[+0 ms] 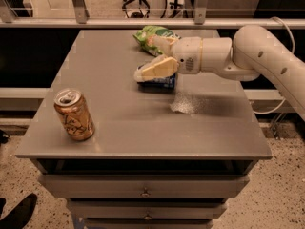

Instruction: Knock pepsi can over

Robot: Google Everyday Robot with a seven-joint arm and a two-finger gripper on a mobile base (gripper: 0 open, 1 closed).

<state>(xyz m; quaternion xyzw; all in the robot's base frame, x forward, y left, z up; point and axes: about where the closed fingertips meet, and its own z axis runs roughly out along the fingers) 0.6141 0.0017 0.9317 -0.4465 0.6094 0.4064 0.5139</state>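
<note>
The pepsi can [161,82] lies on its side on the grey table [143,128], in the middle toward the back. Only a strip of its dark blue body shows under the lower finger. My gripper [146,57] reaches in from the right on the white arm [248,51] and sits directly over the can. Its two cream fingers are spread apart, the lower finger [155,68] resting above the can, the upper one in front of the green bag. It holds nothing.
A golden-brown can [74,114] stands upright near the table's front left corner. A green snack bag [151,34] lies at the back, just behind the gripper. Drawers sit below the tabletop. A railing runs behind the table.
</note>
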